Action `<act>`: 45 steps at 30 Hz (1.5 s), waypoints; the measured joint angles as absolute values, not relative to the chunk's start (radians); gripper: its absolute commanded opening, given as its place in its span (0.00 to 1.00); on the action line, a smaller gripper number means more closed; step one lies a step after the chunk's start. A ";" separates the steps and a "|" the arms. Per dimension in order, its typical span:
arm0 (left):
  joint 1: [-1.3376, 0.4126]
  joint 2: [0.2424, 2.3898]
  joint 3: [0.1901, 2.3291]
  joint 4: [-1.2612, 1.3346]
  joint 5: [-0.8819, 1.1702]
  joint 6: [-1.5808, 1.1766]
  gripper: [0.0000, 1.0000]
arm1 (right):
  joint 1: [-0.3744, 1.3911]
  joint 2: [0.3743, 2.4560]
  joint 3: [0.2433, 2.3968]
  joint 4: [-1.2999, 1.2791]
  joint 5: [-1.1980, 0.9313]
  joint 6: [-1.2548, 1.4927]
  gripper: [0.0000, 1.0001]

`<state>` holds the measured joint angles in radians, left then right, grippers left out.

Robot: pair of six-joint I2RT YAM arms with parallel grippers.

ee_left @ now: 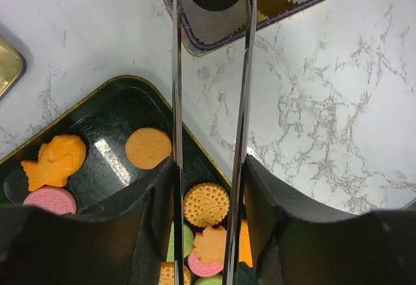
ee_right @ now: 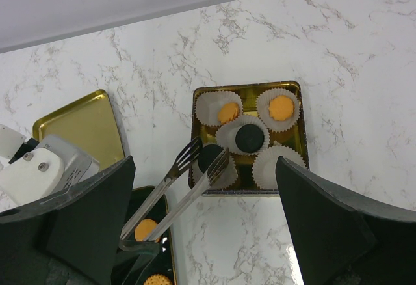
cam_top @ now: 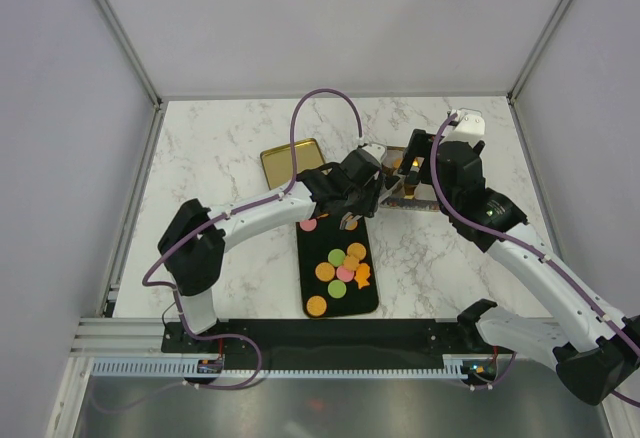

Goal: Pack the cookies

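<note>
My left gripper (ee_left: 209, 168) is shut on a pair of metal tongs (ee_left: 246, 103), whose arms stand a little apart. The forked tips straddle a dark cookie (ee_right: 209, 157) lying in a paper cup at the near left corner of the gold tin (ee_right: 305, 135). Other cups hold two orange cookies (ee_right: 281, 108) and another dark cookie (ee_right: 249, 138). Loose cookies (cam_top: 340, 263) in orange, pink and green lie on the black tray (cam_top: 350, 303) under the left wrist. My right gripper (ee_right: 205, 168) hangs open above the tin, holding nothing.
A gold lid (cam_top: 290, 163) lies flat on the marble table, left of the tin and behind the tray. One paper cup (ee_right: 276, 164) in the tin's near right corner holds nothing. White walls close the table at the back and both sides.
</note>
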<state>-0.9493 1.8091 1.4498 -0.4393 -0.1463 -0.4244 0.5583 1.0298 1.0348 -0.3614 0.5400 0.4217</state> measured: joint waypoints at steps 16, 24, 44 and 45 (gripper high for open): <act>-0.949 1.790 1.449 -0.440 -0.149 -0.424 0.53 | 0.558 1.030 1.035 -0.364 0.539 0.422 0.98; -0.949 1.705 1.415 -0.447 -0.156 -0.424 0.53 | 0.558 1.030 1.035 -0.365 0.539 0.422 0.98; -0.952 1.253 1.012 -0.579 -0.173 -0.483 0.52 | 0.558 1.060 1.035 -0.366 0.478 0.422 0.98; -0.954 1.249 0.992 -0.583 -0.170 -0.487 0.52 | 0.558 1.062 1.035 -0.366 0.475 0.422 0.98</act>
